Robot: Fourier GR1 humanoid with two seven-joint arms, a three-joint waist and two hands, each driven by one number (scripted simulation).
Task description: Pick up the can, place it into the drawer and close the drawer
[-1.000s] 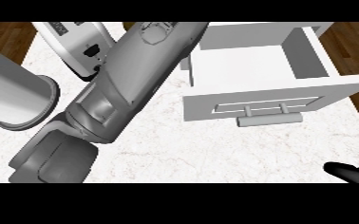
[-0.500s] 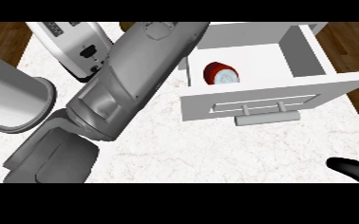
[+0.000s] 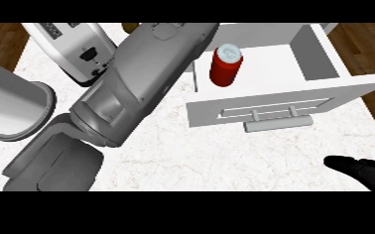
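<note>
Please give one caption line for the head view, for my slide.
Red can standing upright in the open white drawer, left forearm alongside.

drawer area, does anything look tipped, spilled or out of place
Nothing stands out. The red can stands upright inside the open white drawer, no spill around it. The drawer's front panel and handle look straight. Only part of the right hand shows at the lower right edge. The left hand is not visible.
</note>
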